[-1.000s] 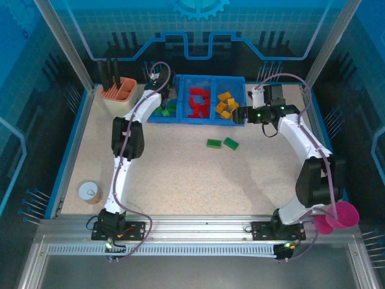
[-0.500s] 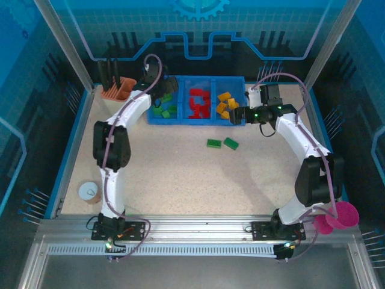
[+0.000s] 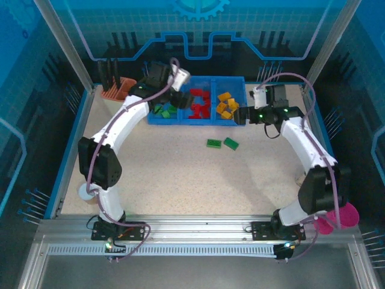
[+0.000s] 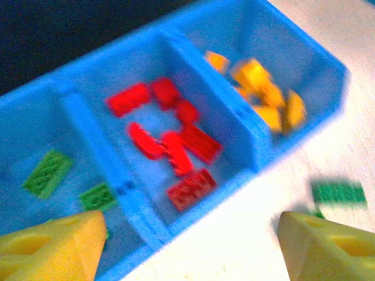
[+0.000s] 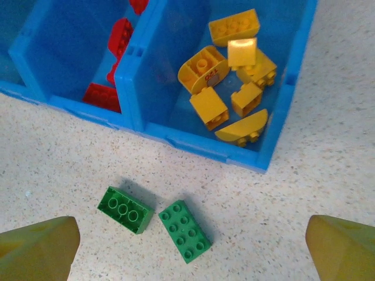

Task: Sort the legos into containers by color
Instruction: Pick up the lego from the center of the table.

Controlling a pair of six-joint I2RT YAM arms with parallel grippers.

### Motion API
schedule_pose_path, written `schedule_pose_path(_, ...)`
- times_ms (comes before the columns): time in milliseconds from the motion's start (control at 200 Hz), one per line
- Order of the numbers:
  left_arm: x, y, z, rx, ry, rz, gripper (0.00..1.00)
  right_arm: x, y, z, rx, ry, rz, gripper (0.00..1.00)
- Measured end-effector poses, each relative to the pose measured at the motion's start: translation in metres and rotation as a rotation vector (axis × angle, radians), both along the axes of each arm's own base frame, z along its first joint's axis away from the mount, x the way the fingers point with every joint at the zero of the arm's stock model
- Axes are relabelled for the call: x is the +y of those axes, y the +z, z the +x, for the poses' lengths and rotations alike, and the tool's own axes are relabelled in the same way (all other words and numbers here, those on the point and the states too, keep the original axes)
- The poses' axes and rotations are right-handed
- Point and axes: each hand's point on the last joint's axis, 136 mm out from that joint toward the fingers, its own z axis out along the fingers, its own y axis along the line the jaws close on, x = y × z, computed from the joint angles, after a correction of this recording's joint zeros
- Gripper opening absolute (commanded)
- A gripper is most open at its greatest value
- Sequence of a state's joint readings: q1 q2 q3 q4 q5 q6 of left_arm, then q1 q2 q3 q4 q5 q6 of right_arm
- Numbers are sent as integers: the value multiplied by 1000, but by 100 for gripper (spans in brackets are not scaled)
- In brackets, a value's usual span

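The fingers [image 5: 36, 249] of the right gripper [image 3: 237, 115] stood wide apart with nothing between them, hanging over the tray's near right corner. The left gripper [image 4: 188, 249] was also parted and empty, and it hovered above the left end of the blue tray [image 5: 193, 143].

Two green legos lay loose on the table, just clear of the tray's near wall and almost touching at one corner. In the right wrist view both sat between the two fingers. The studded brick [image 5: 184, 230] was close to the middle, and the other brick [image 5: 125, 209] was off toward the left finger. Each long axis ran from upper left to lower right in that view, the studded one more steeply. Both therefore lay skewed to the line along which the jaws close, and I judged the wrist would need turning to close across a narrow side.

From above, the right gripper looked clearly nearer to the pair. The green compartment [image 3: 162, 110], however, lay at the far left of the tray, under the left arm.

One brick showed two rows of four studs. The other showed three round hollows, so it seemed to be lying upside down. The green smear [image 4: 338, 193] in the blurred left wrist view was probably one of them.

Red legos [image 5: 101, 96] filled the middle compartment and yellow legos [image 5: 209, 108] the right.
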State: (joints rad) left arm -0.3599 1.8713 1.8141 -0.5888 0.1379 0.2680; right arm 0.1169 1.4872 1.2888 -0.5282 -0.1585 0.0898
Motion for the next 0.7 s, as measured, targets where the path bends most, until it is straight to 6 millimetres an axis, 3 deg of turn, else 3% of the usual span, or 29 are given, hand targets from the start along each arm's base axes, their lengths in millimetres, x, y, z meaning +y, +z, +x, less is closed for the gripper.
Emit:
schedule_pose_path(75, -26, -18, -26, -3, -179, 61, 82, -9, 14, -15, -31, -26, 14, 100)
schedule_pose_path(175, -45, -56, -61, 8, -370, 155, 83, -14, 26, -32, -60, -41, 29, 100)
schedule_pose_path(325, -68, -109, -98, 8, -586, 245, 82, -15, 12, -55, -15, -50, 50, 100)
schedule_pose_path(520, -97, -124, -92, -99, -695, 241, 83, -17, -16, -72, 73, -56, 54, 100)
schedule_pose_path(700, -115, -137, -84, -158, -744, 235, 83, -20, -19, -75, 88, -65, 55, 100)
